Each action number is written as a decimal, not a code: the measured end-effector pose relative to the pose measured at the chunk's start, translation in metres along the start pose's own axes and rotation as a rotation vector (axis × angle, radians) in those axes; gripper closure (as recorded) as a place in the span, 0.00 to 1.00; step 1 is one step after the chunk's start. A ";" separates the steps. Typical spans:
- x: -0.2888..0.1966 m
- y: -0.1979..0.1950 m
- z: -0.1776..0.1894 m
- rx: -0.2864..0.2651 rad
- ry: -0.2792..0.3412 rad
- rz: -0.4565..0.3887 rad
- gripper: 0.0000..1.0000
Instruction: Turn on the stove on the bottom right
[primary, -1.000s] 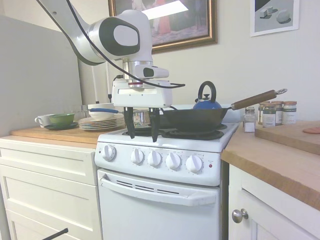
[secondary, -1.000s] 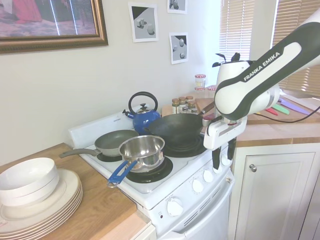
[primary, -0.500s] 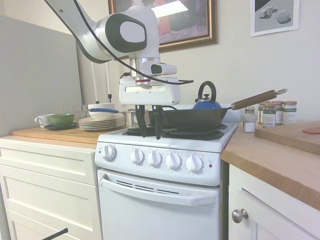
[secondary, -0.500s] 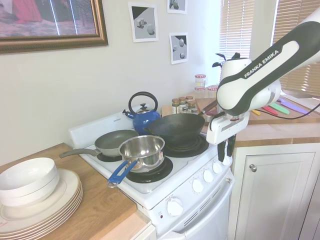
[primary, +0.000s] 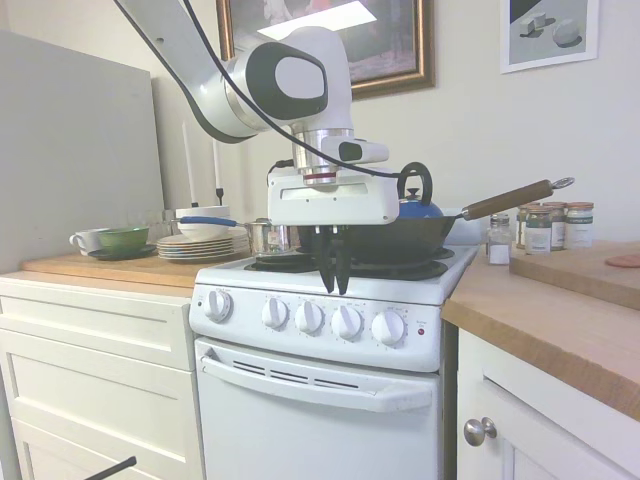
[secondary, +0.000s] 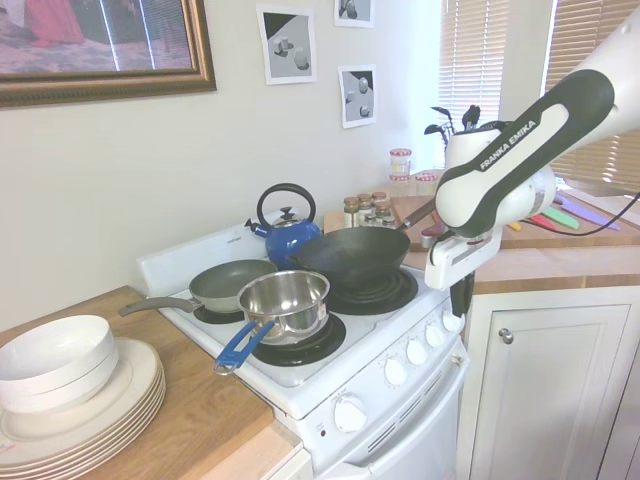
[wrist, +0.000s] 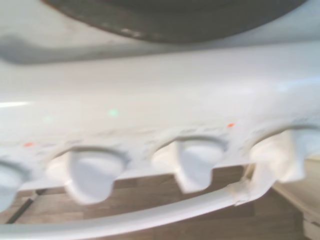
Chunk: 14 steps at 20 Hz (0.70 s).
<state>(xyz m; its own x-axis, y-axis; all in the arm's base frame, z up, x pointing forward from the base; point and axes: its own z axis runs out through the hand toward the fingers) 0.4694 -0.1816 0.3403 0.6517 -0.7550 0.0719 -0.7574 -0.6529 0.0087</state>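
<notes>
Gripper (primary: 335, 290) has slid rightward along the stove (primary: 320, 395) front w/ fingers now pressed together, hanging over the knobs (primary: 346, 322) at 6 o'clock; prob. lining up on the far-right knob (primary: 388, 327), at 4 o'clock, untouched.

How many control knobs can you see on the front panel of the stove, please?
5, in a row across the panel: one apart at the left end, then four close together, the last beside the red light. None appears hidden.

Blue kettle (secondary: 288, 236), black wok (primary: 400, 238), steel saucepan (secondary: 285, 303), stacked plates (secondary: 85, 415).
</notes>
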 end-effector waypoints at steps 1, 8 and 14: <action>0.004 0.000 0.002 -0.005 0.004 -0.002 1.00; 0.032 0.011 0.010 -0.033 0.026 0.019 1.00; 0.048 0.013 0.025 -0.042 0.038 0.030 1.00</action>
<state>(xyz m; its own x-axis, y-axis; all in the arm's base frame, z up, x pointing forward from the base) 0.4920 -0.2274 0.3188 0.6271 -0.7710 0.1111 -0.7783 -0.6261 0.0482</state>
